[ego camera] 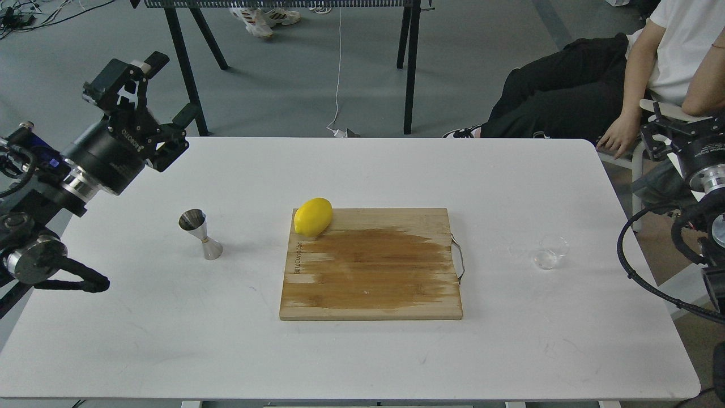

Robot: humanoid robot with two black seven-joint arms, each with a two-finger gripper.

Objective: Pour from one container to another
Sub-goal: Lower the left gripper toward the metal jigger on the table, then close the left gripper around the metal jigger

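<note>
While glass cup [550, 251] sits near right hand [657, 136], grip unclear; left hand [156, 96] fingers apart, jigger [200, 233] below

White table [362, 362], steel jigger [200, 233], wooden cutting board [371, 272], glass cup [550, 251]

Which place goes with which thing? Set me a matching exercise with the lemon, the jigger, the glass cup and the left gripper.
Things:
1. lemon
2. jigger
3. glass cup
4. left gripper

Places:
A. on the table, right of the cutting board
B. raised above the table's far left corner
C. on the board's far left corner
D. upright on the table, left of the board

Pairs: 1-C, 2-D, 3-A, 4-B
</note>
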